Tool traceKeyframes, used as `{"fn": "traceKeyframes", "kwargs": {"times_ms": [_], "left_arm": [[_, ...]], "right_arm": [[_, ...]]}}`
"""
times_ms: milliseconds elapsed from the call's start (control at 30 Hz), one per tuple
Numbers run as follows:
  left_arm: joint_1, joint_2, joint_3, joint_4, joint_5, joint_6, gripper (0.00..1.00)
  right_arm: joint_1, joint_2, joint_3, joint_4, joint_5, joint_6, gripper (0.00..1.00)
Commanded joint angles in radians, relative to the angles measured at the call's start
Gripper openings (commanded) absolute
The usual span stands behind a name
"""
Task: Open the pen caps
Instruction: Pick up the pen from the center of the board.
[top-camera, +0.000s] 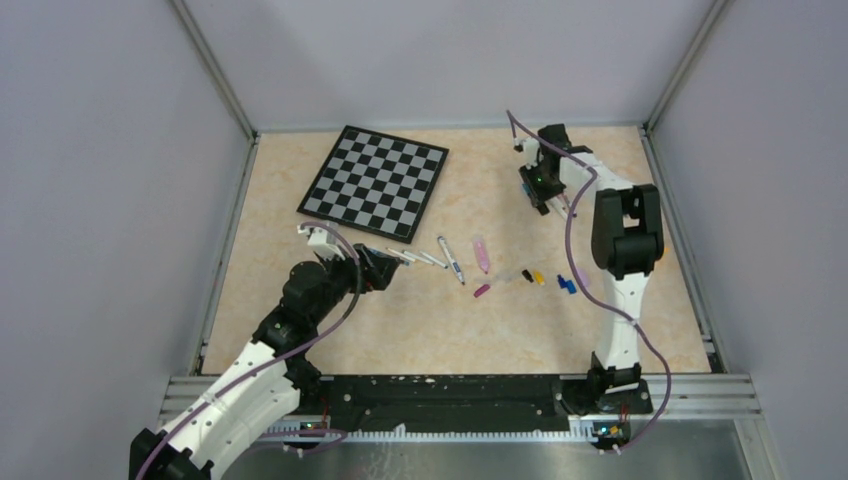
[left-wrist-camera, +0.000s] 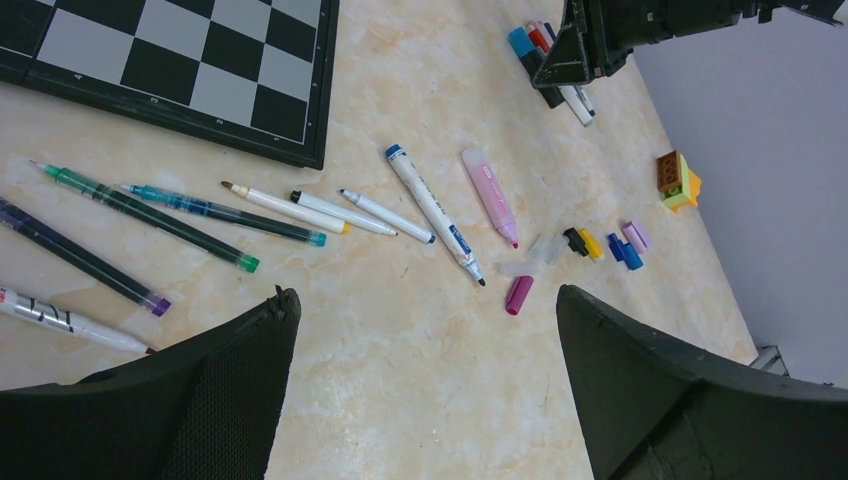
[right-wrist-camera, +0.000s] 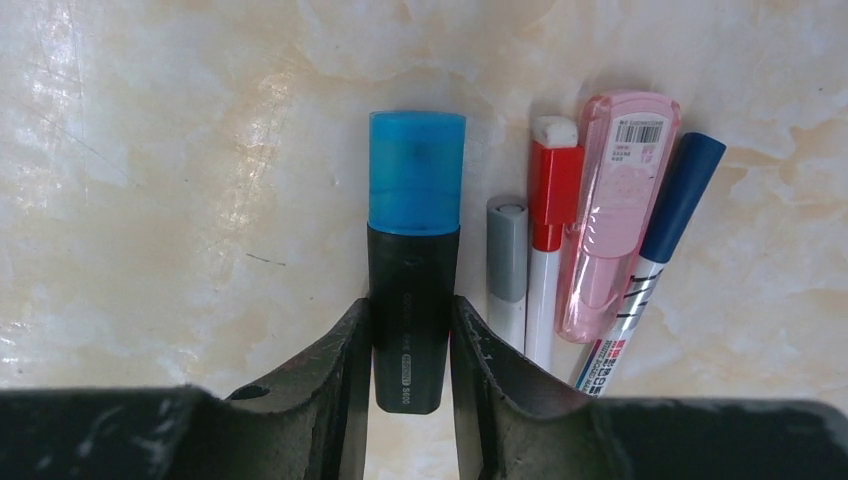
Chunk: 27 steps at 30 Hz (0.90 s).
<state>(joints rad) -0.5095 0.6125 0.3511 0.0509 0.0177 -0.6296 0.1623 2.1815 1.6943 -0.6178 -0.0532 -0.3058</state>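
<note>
At the far right of the marbled table (top-camera: 400, 320), the right gripper (right-wrist-camera: 410, 315) pinches a stubby black marker (right-wrist-camera: 408, 262) by its barrel, translucent blue cap (right-wrist-camera: 416, 170) on. The left gripper (left-wrist-camera: 425, 300) hangs spread wide above slim uncapped pens (left-wrist-camera: 285, 207), with small loose caps (left-wrist-camera: 520, 295) nearby.

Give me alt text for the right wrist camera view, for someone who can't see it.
The right gripper pinches a thick black marker, translucent blue cap on, lying on a beige marbled tabletop. Beside it lie a grey-capped white pen, a red-capped white pen, a pink translucent highlighter and a dark-blue-capped pen.
</note>
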Motion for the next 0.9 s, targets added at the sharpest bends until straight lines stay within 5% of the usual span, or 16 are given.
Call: {"fn": "traceKeyframes", "kwargs": {"times_ms": [0, 133, 467, 700, 867], "left_arm": [[0.004, -0.015, -0.003, 0.033, 0.019, -0.018, 0.99], [0.004, -0.016, -0.004, 0.045, 0.05, -0.038, 0.99], [0.004, 0.093, -0.058, 0.323, 0.274, -0.155, 0.95], [-0.008, 0.248, -0.038, 0.519, 0.4, -0.236, 0.89], [-0.107, 0.316, -0.009, 0.615, 0.326, -0.221, 0.9]], "right_arm": [[0.04, -0.01, -0.1, 0.009, 0.05, -0.037, 0.19], [0.049, -0.061, -0.157, 0.029, 0.023, -0.038, 0.01], [0.051, -0.412, -0.366, 0.116, -0.18, -0.03, 0.0], [0.028, -0.694, -0.602, 0.206, -0.579, 0.013, 0.0], [0.018, -0.823, -0.75, 0.368, -0.836, 0.216, 0.0]]}}
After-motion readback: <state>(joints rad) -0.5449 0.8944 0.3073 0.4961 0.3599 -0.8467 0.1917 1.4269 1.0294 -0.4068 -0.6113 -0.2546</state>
